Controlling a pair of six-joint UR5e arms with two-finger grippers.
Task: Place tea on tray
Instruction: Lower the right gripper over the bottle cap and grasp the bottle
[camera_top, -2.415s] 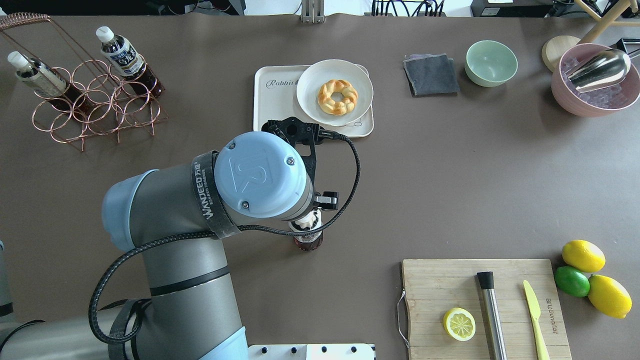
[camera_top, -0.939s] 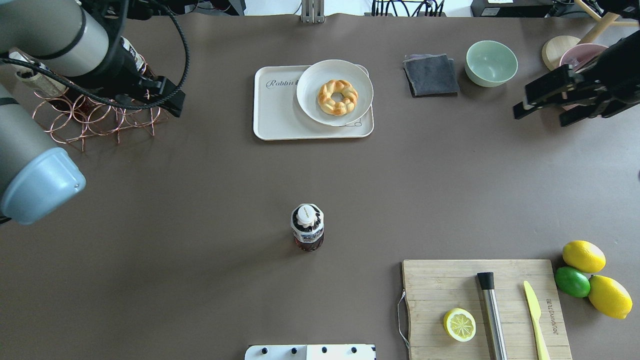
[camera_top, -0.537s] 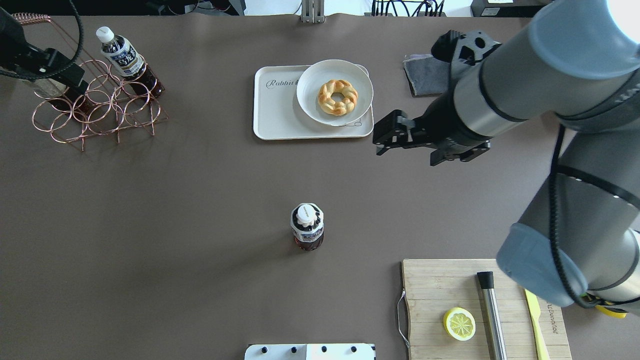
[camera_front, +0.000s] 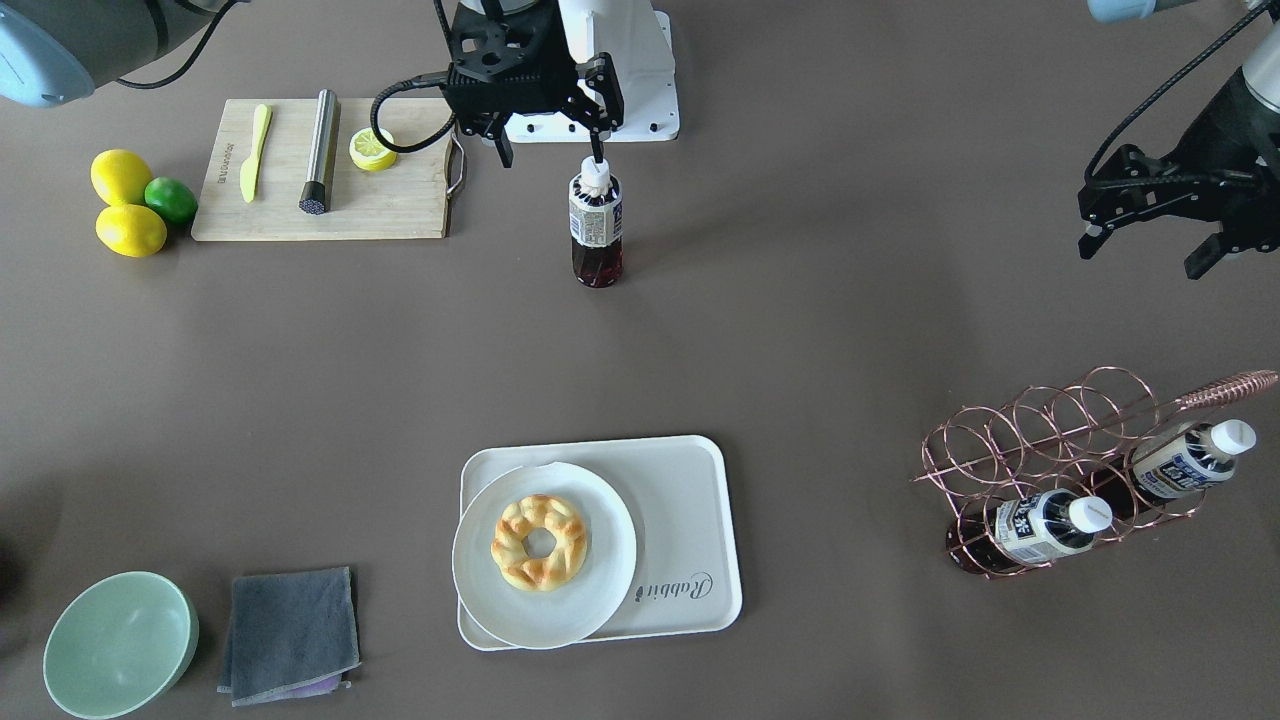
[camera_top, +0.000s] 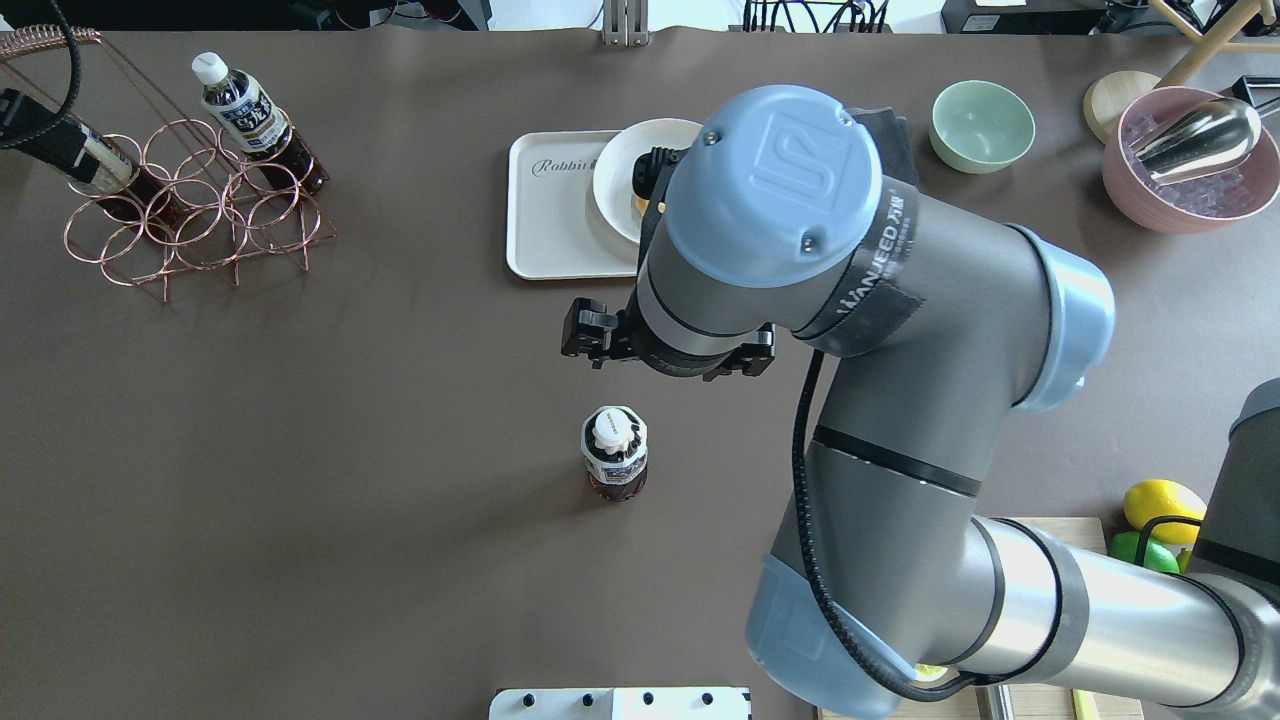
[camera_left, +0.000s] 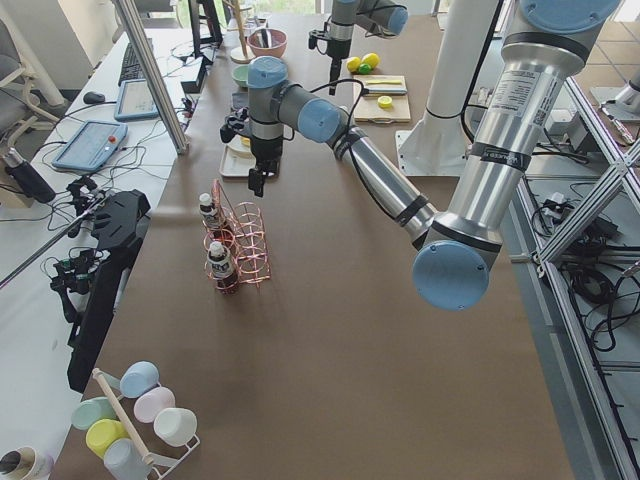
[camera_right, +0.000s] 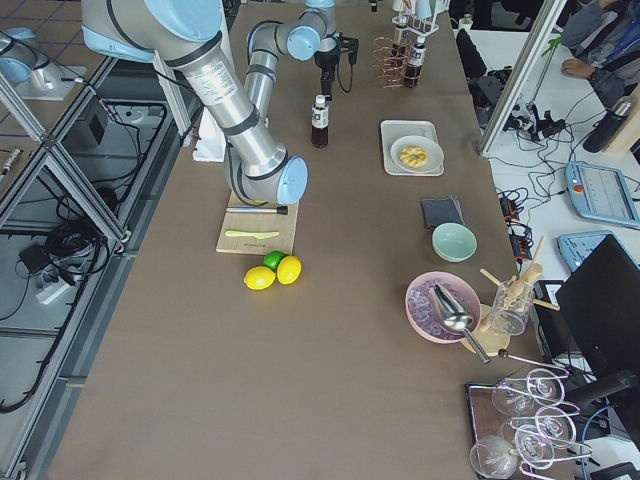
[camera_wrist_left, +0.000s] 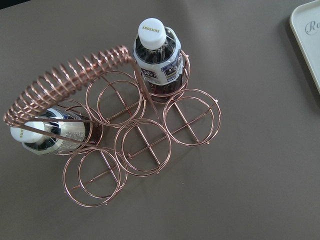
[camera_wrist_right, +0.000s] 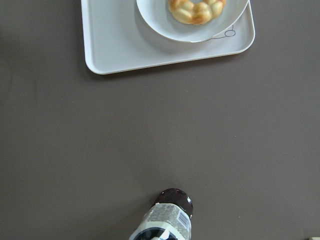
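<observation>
One tea bottle (camera_top: 615, 463) stands upright and free on the brown table between the robot and the tray; it also shows in the front view (camera_front: 596, 225) and at the bottom of the right wrist view (camera_wrist_right: 167, 220). The off-white tray (camera_top: 550, 220) (camera_front: 690, 500) carries a white plate (camera_front: 545, 555) with a ring-shaped bread. My right gripper (camera_front: 550, 158) is open and empty, hovering just tray-side of the bottle, above its cap. My left gripper (camera_front: 1145, 250) is open and empty, hovering near the copper rack (camera_front: 1060, 470).
Two more tea bottles (camera_wrist_left: 156, 57) (camera_wrist_left: 50, 137) sit in the copper rack (camera_top: 190, 210). A cutting board (camera_front: 320, 190) with a lemon half, knife and metal rod, then lemons and a lime (camera_front: 169, 198), lie on the robot's right. A green bowl (camera_front: 118, 645), grey cloth (camera_front: 290, 635) and pink bowl (camera_top: 1190, 160) lie beyond.
My left arm let go of the standing bottle and withdrew to the rack. My right arm swung in from the right to hover over the bottle. The bottle has not moved.
</observation>
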